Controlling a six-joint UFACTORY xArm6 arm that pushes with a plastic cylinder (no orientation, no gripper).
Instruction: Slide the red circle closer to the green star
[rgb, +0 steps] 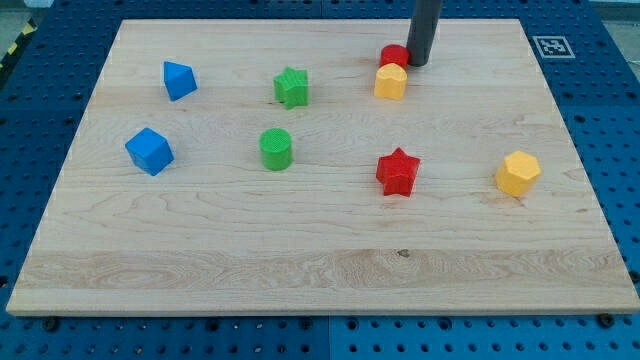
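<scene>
The red circle (394, 56) sits near the view's top, right of centre, touching the yellow block (390, 81) just below it. The green star (291, 87) lies to the view's left of them, about a hundred pixels away. My tip (418, 62) stands right against the red circle's right side, with the dark rod rising out of the view's top.
A green circle (276, 149) lies below the green star. A red star (397, 171) is at centre right, a yellow hexagon-like block (518, 173) further right. Two blue blocks (179, 80) (149, 151) are on the left. The wooden board (320, 270) lies on a blue pegboard.
</scene>
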